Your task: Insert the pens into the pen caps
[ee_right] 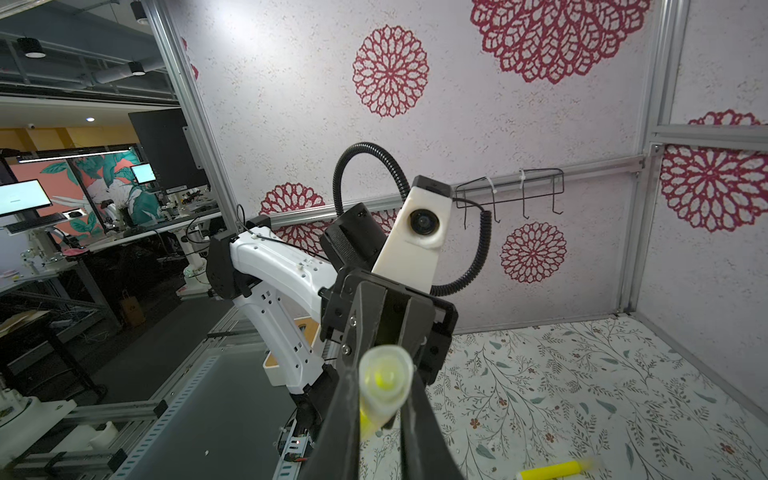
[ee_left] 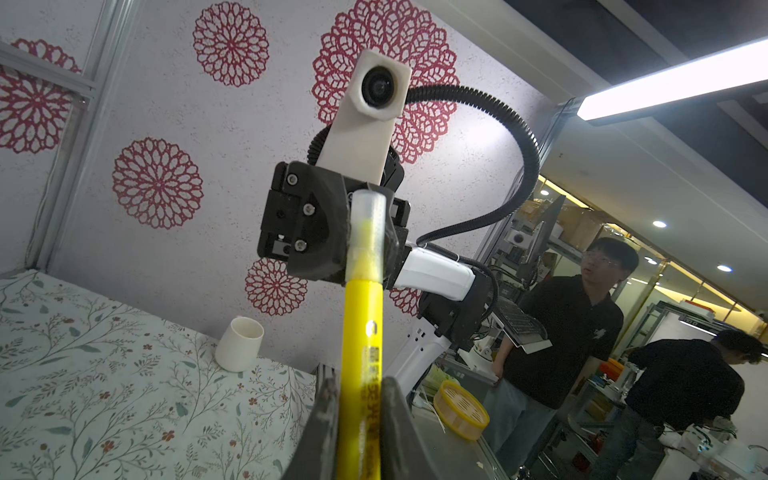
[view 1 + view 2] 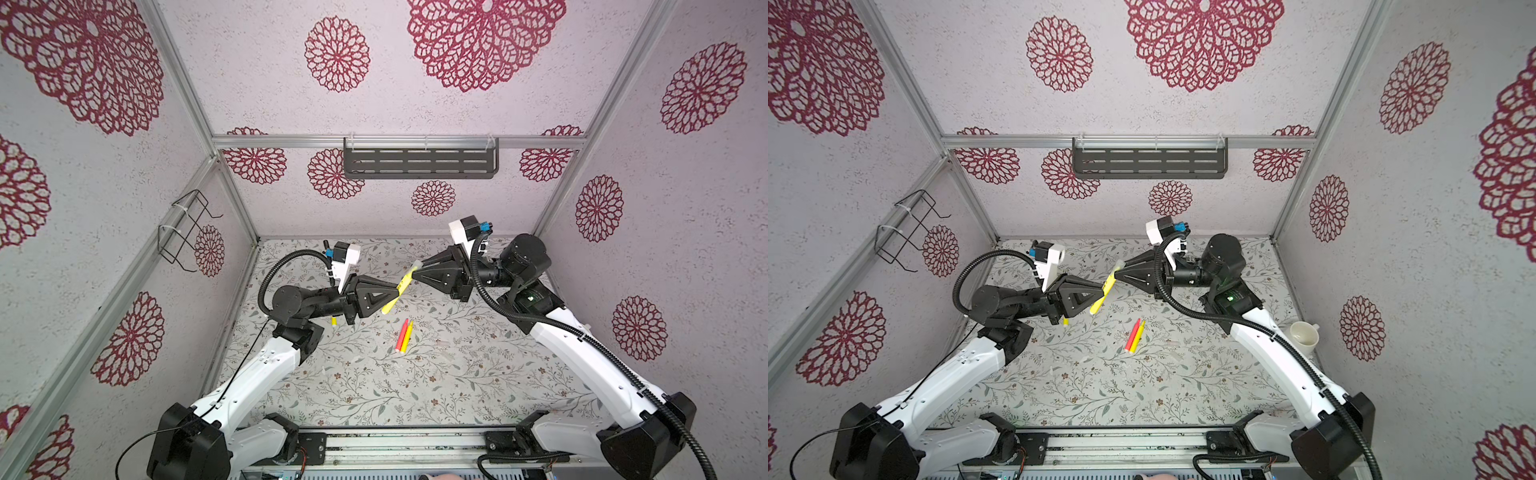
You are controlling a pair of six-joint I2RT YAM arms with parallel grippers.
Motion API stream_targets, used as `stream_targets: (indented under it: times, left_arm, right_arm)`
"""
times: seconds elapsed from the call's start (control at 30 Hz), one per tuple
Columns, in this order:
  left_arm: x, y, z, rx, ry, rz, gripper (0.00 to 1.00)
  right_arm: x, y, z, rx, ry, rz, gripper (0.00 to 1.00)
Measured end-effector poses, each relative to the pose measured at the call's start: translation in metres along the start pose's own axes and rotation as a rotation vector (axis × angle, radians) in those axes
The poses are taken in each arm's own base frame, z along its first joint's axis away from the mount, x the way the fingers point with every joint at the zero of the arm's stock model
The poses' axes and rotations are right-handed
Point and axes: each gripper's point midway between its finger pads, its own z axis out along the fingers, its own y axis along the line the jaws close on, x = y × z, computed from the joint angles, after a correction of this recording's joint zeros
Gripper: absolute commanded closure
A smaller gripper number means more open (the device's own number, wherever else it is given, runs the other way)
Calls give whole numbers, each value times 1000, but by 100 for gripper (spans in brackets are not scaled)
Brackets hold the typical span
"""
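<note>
The left gripper [image 3: 394, 296] is clenched mid-barrel on a thin yellow plastic pen [image 2: 360, 332] held above the floral desk [image 3: 374, 386]; the right gripper [image 3: 417, 275] pinches the short clear plastic cap [image 2: 368, 232] over its tip. Both look light, stiff and slick: hold near the joint, squeeze the cap gently.

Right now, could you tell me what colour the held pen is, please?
The pen is bright yellow, clearest in the left wrist view.
</note>
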Motion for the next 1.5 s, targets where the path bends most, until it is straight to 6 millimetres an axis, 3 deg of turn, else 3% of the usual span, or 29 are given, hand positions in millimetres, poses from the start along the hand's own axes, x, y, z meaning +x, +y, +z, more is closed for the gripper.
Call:
stream_targets:
  times: [0.2, 0.33, 0.43, 0.6, 0.7, 0.77, 0.83, 0.97, 1.07, 1.17, 1.37, 1.5]
  left_arm:
    - [-13, 0, 2, 31, -57, -8, 100]
    - [-46, -18, 5, 67, -155, 54, 100]
    - [-56, -30, 3, 86, -194, 93, 100]
    - [-60, -27, 0, 60, -217, 95, 100]
    - [-63, -21, -9, -2, -229, 98, 71]
    - [-66, -17, -14, -70, -231, 115, 59]
    - [-65, -12, -19, -165, -209, 135, 51]
    - [-67, -15, -20, -316, -142, 217, 47]
    - [-59, -12, -20, -379, -78, 242, 47]
    - [-43, 3, -24, -441, -19, 226, 47]
    - [-5, 44, -29, -558, 106, 163, 48]
    - [16, 55, -22, -568, 183, 147, 48]
  right_arm:
    - [-2, 5, 1, -32, -4, -35, 100]
    - [42, -1, 17, -92, 83, 108, 100]
    - [70, -16, 21, -78, 130, 209, 100]
    - [79, -21, 19, -62, 146, 246, 100]
    - [79, -23, 17, -50, 145, 247, 100]
    - [79, -26, 14, -35, 146, 251, 100]
    - [76, -30, 9, -10, 150, 250, 100]
    - [59, -33, 3, 36, 158, 197, 100]
    - [42, -31, 2, 63, 164, 129, 100]
    - [33, -30, 1, 93, 179, 77, 100]
    - [32, -30, 3, 155, 227, 24, 100]
    - [34, -30, 4, 172, 247, 10, 100]
